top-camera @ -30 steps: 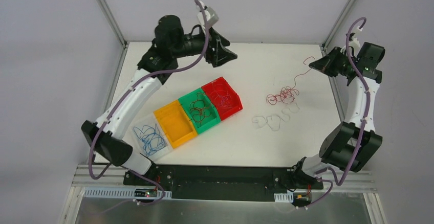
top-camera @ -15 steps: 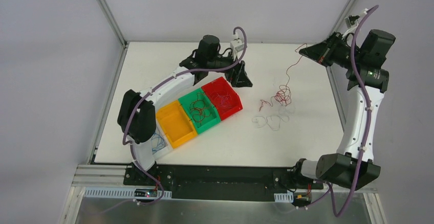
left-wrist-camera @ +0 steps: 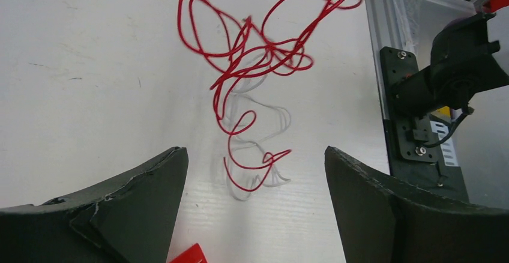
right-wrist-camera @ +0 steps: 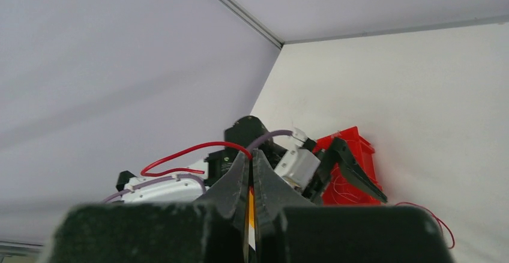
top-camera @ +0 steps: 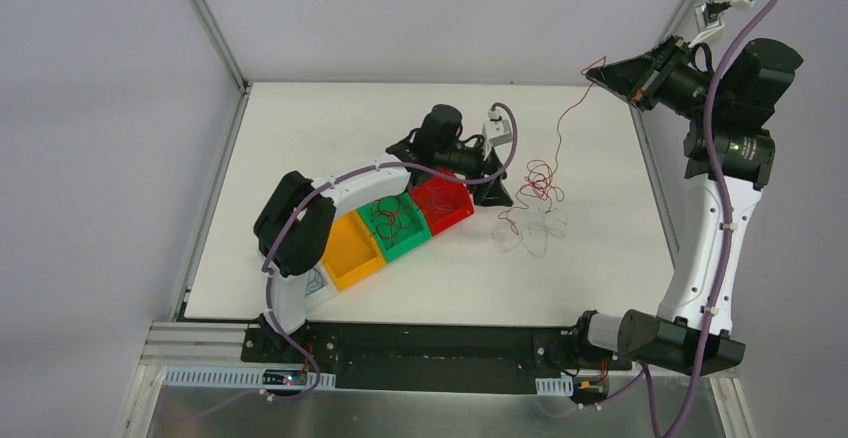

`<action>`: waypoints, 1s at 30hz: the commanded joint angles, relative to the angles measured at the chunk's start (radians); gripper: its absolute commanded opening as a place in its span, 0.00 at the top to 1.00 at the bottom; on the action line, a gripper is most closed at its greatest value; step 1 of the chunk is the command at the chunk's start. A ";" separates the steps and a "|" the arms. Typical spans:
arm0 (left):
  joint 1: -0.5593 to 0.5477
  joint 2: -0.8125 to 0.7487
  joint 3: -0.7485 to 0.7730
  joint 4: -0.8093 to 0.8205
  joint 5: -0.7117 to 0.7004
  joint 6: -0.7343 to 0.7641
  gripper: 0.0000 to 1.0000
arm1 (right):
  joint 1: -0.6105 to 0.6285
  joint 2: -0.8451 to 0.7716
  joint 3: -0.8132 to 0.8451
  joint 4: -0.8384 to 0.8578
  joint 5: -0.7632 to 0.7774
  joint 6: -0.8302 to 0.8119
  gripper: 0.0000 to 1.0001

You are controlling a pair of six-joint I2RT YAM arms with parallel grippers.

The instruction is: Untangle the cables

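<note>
Left pincer (left-wrist-camera: pixel 254 155) moved near red cable (left-wrist-camera: pixel 264 53); only left wrist view shows jaws apart

White arm links (top-camera: pixel 702 248), black joints (top-camera: pixel 296 226), purple hoses (top-camera: pixel 710 108) clipped alongside, matte black wedge-shaped claw fingers (left-wrist-camera: pixel 135 206), small green light (top-camera: pixel 735 141)

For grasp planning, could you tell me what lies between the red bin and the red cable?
In the top view, the open left gripper sits between red bin and red cable.
</note>
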 commanded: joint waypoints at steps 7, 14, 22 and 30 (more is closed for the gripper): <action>-0.014 0.111 -0.004 0.302 -0.046 -0.100 0.05 | 0.014 -0.001 0.108 0.161 -0.033 0.217 1.00; -0.076 0.141 0.032 0.389 -0.072 -0.238 0.04 | 0.014 0.013 0.143 0.164 -0.034 0.235 1.00; -0.083 0.226 0.118 0.375 -0.242 -0.309 0.32 | 0.014 0.032 0.192 0.189 -0.038 0.299 1.00; -0.071 0.224 0.087 0.379 -0.271 -0.350 1.00 | -0.065 0.066 0.288 0.196 -0.044 0.343 1.00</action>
